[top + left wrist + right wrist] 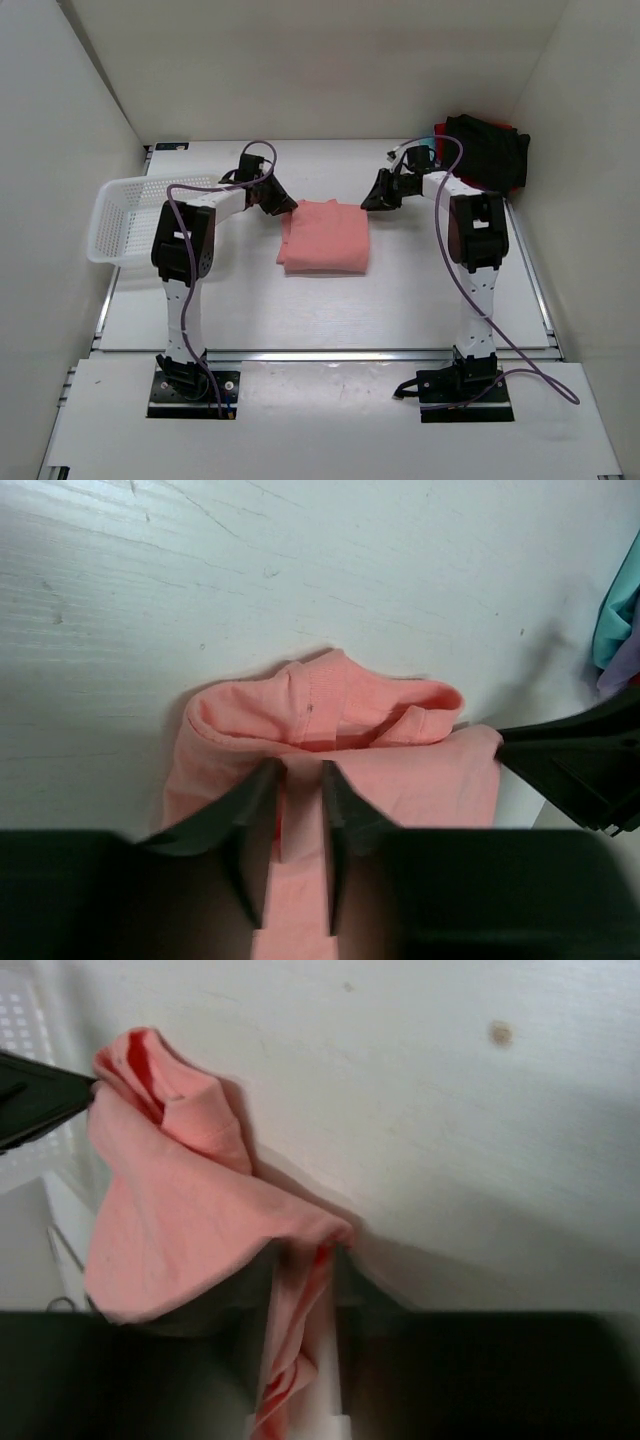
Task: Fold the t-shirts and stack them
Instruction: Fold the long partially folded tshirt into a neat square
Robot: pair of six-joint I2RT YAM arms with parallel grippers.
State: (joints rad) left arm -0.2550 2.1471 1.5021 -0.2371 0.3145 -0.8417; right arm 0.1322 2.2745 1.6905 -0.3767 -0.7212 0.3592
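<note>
The salmon-pink t-shirt lies folded into a rough square at the table's middle. My left gripper is at its far left corner and my right gripper at its far right corner. In the left wrist view the gripper is shut on a fold of the pink shirt, just below the collar. In the right wrist view the gripper pinches a bunched corner of the pink shirt. A stack of folded shirts, black on top with red and teal edges, sits at the back right.
A white mesh basket stands at the left edge of the table, beside the left arm. White walls close in the back and both sides. Teal and purple shirt edges show at the right of the left wrist view.
</note>
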